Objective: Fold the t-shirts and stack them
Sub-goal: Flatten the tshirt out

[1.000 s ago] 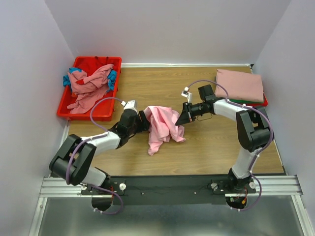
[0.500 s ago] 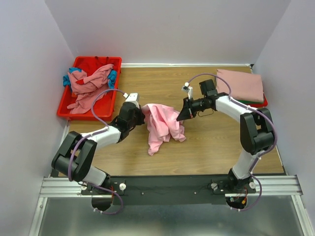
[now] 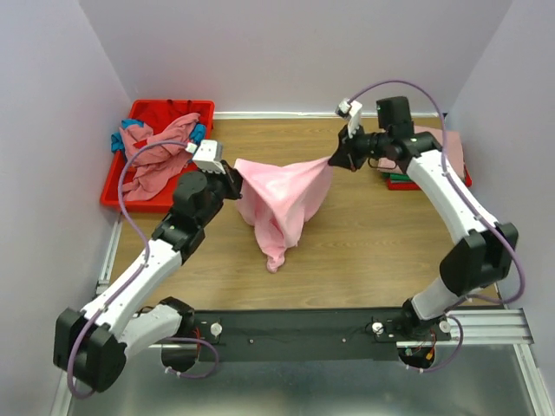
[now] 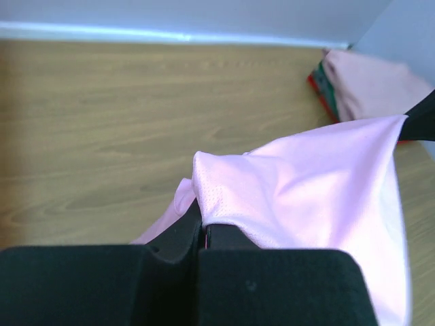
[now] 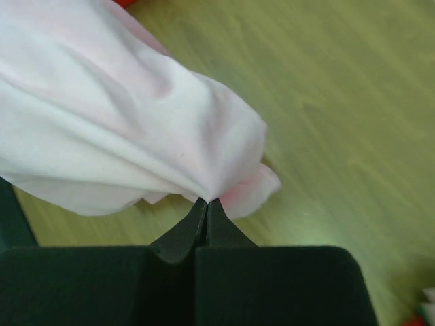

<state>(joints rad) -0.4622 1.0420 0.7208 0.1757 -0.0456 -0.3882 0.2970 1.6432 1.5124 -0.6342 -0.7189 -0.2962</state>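
Observation:
A bright pink t-shirt [image 3: 282,199] hangs stretched between both grippers above the table's middle, its lower part drooping to the wood. My left gripper [image 3: 234,173] is shut on its left corner; in the left wrist view the cloth [image 4: 306,197] is pinched between the closed fingers [image 4: 202,227]. On the shirt's right corner my right gripper [image 3: 332,159] is shut, with the fabric [image 5: 122,136] bunching at its tips [image 5: 206,202]. A folded dusty rose t-shirt [image 3: 447,147] tops a stack at the back right. More crumpled t-shirts [image 3: 156,152] lie in the bin.
A red plastic bin [image 3: 130,195] stands at the back left, holding rose, teal and red cloth. The folded stack at back right shows green and red edges [image 3: 397,182] beneath it. Walls close in on three sides of the table.
Both grippers closed on the pink t-shirt and rose, moving apart; the crumpled shirt now hangs spread between them. Both arms have lifted toward the back.

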